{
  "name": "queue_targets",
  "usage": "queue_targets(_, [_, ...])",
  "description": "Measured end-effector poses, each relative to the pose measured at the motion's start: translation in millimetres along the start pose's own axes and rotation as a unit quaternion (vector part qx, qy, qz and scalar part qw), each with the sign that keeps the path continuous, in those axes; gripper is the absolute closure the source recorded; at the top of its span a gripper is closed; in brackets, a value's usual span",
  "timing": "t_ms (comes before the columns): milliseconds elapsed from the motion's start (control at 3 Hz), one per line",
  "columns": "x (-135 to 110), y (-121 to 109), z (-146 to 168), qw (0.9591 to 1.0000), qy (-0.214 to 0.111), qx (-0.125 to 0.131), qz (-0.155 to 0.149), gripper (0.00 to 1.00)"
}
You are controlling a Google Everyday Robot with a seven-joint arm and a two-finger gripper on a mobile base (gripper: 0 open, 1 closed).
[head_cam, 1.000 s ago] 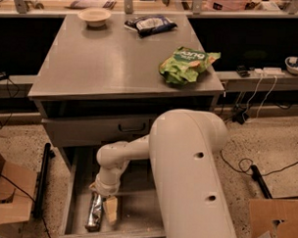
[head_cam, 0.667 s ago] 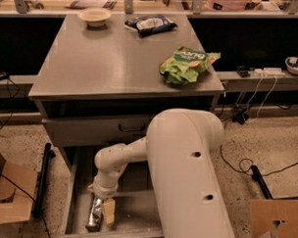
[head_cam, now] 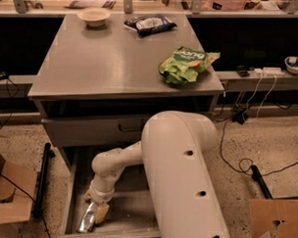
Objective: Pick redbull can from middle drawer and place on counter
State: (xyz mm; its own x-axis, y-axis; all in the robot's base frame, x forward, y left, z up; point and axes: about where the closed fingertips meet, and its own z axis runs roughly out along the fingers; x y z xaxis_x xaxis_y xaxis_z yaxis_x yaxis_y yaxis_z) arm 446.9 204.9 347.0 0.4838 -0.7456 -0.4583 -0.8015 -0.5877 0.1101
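The redbull can [head_cam: 86, 219], slim and silver, is low in the open middle drawer [head_cam: 131, 213], tilted with its lower end toward the front left corner. My gripper [head_cam: 94, 214] reaches down into the drawer from the big white arm [head_cam: 181, 181] and is closing on the can, with a tan finger pad [head_cam: 102, 212] against the can's right side. The counter [head_cam: 107, 60] is the broad grey top above the drawer, beyond the arm.
On the counter lie a green snack bag [head_cam: 185, 63] at the right front, a dark blue-and-white snack bag [head_cam: 150, 24] and a small bowl [head_cam: 94, 15] at the back. Above the open drawer is a shut drawer front with a dark handle [head_cam: 131, 126]. Cardboard boxes [head_cam: 9, 194] and cables lie on the floor.
My gripper and the can have shifted together a little down and to the left in the drawer. The things on the counter have not moved.
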Motion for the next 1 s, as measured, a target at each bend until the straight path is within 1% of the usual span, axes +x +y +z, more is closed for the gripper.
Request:
queue_targets(333, [-1.1, 1.7, -2.9, 1.0, 0.001, -0.001, 0.003, 0.72])
queue_targets(667, [-0.2, 5.0, -2.9, 0.9999, 0.005, -0.003, 0.012, 0.95])
queue_targets(1000, [-3.7, 17.6, -26.8, 0.9987, 0.027, 0.006, 0.044, 1.0])
